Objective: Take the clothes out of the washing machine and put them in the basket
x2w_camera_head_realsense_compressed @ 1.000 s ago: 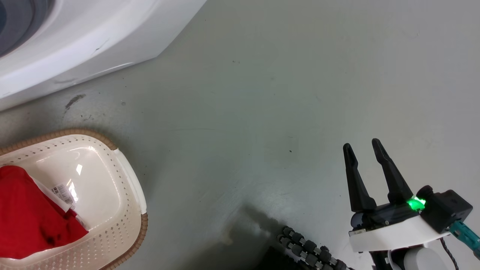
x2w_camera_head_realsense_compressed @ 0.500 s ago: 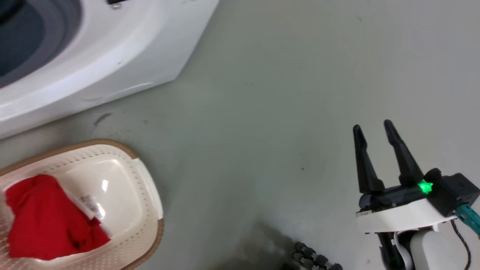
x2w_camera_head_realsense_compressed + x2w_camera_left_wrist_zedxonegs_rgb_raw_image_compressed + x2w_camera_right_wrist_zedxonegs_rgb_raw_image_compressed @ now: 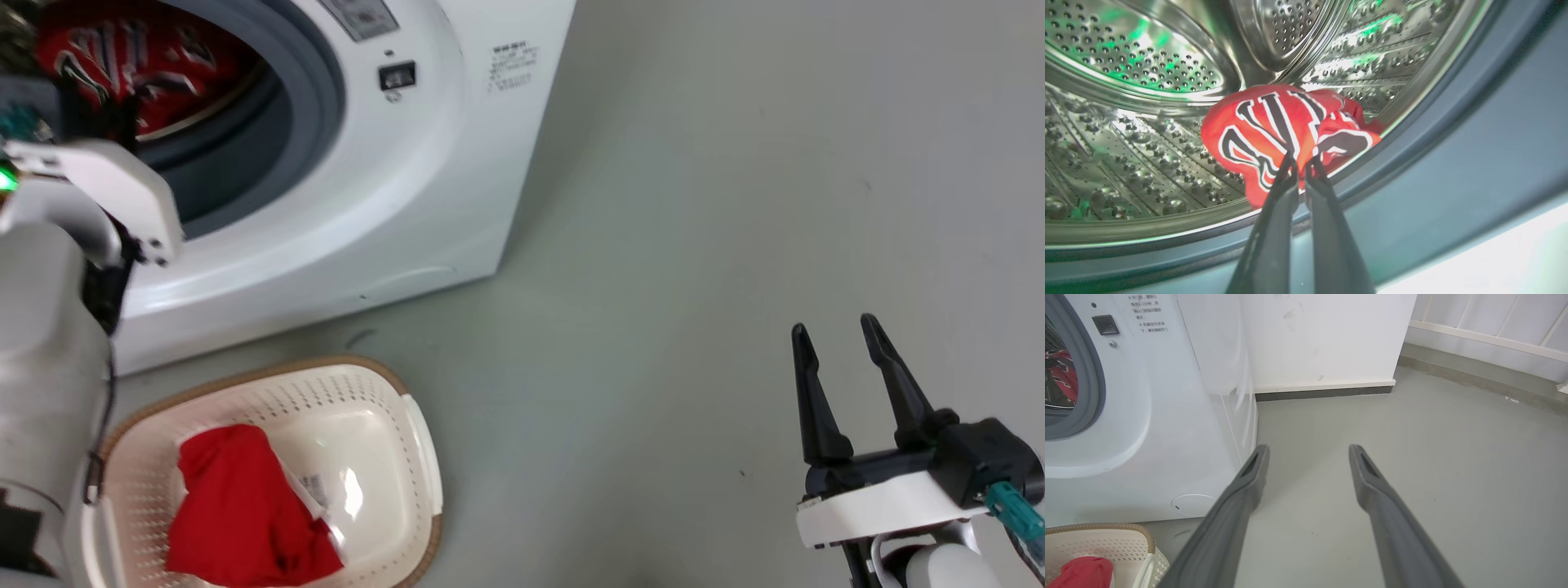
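Item: red basketball jersey with black-and-white lettering (image 3: 1274,122), at the front lip of the shiny perforated steel drum (image 3: 1147,73). Left pincer (image 3: 1299,157) clamped on a fold (right pincer (image 3: 833,322) apart, empty). We should lift it clear of the grey rubber seal (image 3: 1453,122), then over the cream perforated plastic basket (image 3: 269,400).

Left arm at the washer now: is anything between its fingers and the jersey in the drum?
Nothing visible. In the left wrist view the left gripper reaches over the grey door seal, its nearly closed fingers pointing straight at the jersey on the drum floor, tips at its edge.
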Motion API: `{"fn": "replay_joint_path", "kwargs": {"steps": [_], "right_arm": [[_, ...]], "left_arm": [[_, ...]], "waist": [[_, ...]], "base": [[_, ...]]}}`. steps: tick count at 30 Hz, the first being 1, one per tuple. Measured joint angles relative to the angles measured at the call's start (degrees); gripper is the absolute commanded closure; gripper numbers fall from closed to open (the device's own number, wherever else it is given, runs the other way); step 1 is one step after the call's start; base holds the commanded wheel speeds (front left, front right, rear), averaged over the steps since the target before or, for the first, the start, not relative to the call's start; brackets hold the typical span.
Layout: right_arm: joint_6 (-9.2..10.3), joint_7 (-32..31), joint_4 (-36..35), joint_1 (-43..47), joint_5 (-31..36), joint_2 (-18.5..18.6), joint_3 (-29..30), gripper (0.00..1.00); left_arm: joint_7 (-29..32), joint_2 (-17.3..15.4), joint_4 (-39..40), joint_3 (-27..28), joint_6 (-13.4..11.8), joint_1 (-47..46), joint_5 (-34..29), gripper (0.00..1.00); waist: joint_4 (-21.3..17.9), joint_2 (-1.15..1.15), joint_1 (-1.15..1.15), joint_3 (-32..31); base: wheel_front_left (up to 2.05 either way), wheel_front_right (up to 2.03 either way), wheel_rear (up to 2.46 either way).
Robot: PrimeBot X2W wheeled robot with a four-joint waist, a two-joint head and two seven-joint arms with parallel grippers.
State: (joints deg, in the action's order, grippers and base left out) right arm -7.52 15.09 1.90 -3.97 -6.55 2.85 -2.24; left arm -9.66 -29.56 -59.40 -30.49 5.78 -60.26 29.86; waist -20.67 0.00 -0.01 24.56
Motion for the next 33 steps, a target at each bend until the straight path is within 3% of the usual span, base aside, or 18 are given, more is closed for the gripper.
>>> {"fn": "replay_joint_path", "kwargs": {"steps": [9, 22, 33], "right_arm": [[0.00, 0.0, 0.8, 2.7, 2.8, 0.0, 1.9, 0.00], [0.00, 0.0, 2.1, 5.4, 4.2, 0.0, 2.9, 0.00], [0.00, 0.0, 3.1, 8.1, 5.0, 0.0, 4.2, 0.00]], "left_arm": [[-5.2, 3.2, 6.4, 0.4, -4.2, 9.6, -1.0, 1.00], [-5.3, 2.4, 36.0, 7.9, -11.0, 28.0, -5.7, 1.00], [-4.4, 2.3, 56.0, 7.8, -14.5, 40.1, -7.8, 1.00]], "waist": [[4.8, 0.00, 0.00, -8.7], [11.7, 0.00, 0.00, -17.5], [16.2, 0.00, 0.00, -22.9]], "base": [[0.00, 0.00, 0.00], [0.00, 0.00, 0.00], [0.00, 0.00, 0.00]]}}
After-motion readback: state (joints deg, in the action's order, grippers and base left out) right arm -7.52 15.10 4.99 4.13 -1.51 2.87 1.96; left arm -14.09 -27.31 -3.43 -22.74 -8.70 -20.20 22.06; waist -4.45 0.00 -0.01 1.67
